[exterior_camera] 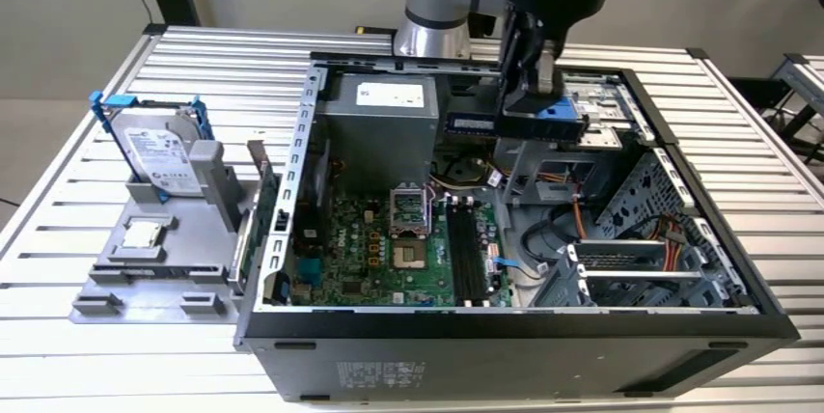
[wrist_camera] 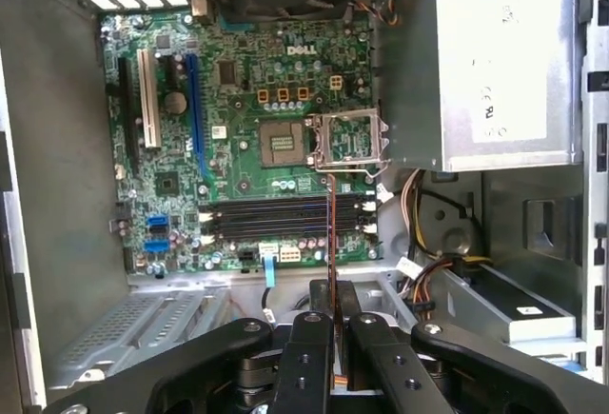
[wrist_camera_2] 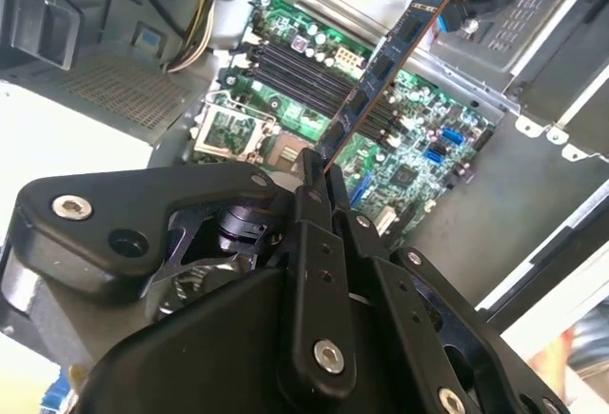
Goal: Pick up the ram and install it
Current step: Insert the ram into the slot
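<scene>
One ram (wrist_camera_2: 385, 62), gripped in the closed end effector (wrist_camera_2: 319, 171), long axis level above the motherboard (wrist_camera_2: 428, 138).

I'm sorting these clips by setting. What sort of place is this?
Probably a robotics lab bench for computer assembly: an open desktop case lies on a slatted metal table, a hard drive stands in a grey fixture, and the pincer holds the ram above the motherboard.

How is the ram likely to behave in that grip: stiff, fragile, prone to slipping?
Probably stiff: the ram runs straight out from the shut gripper without sagging. Likely light, since it looks thin and flat. Held by only a narrow pinch, it might pivot or slip if bumped.
</scene>
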You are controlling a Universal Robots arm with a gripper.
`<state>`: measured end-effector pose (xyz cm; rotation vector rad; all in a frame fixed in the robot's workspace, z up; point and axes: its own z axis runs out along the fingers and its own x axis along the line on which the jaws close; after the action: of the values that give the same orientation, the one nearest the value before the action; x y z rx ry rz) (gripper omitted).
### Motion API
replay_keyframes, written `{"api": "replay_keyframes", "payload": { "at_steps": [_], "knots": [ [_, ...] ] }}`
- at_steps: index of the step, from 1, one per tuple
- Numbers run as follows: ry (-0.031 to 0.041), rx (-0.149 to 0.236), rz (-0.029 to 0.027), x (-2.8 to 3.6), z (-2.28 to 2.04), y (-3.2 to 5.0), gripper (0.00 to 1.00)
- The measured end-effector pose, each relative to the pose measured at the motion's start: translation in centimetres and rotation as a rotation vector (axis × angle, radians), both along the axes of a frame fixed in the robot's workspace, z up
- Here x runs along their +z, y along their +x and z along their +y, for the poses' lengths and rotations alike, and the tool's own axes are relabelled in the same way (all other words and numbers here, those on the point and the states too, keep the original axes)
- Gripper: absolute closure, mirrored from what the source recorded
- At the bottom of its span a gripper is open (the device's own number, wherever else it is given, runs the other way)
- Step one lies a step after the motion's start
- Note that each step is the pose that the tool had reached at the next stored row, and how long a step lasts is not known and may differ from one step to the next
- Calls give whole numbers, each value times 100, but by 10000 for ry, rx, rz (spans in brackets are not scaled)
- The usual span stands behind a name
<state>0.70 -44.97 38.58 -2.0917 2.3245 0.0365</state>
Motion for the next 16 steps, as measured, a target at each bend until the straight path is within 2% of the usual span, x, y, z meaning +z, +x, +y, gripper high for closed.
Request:
{"api": "replay_keyframes", "payload": {
  "at_steps": [5,16],
  "knots": [
    [0,-735,0,0,0,0,100],
    [1,-2624,0,-1,0,0,100]
  ]
}}
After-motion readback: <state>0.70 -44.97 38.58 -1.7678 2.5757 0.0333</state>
